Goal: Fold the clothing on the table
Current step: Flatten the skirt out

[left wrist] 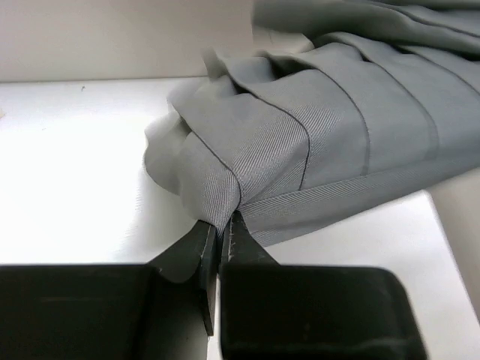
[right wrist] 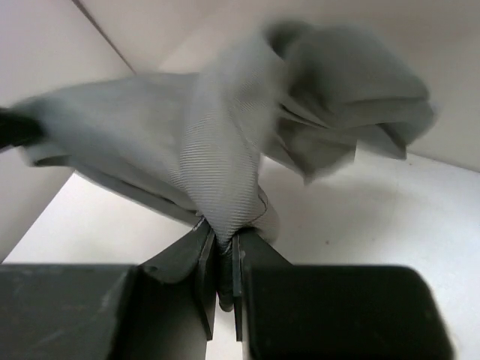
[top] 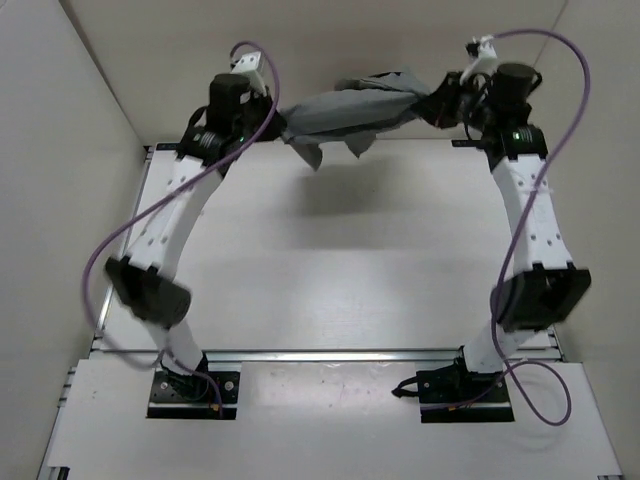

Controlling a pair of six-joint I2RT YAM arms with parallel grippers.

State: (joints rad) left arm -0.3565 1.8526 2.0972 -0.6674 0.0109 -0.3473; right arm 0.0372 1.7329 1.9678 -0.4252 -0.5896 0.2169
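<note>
While the left claw (left wrist: 221, 225) and right claw (right wrist: 222, 238) each pinch an end of the clothing (top: 350, 108), slung between them above the table (top: 350, 270), it looks mid-spread and next needs laying flat.

Robotics lab test cell, plain white walls (top: 60, 110), rail-edged table (top: 330, 280), bolted arm bases (top: 195, 390).

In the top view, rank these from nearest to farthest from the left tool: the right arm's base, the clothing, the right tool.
1. clothing, held in the left tool
2. right tool, far right
3. right arm's base, near right
</note>
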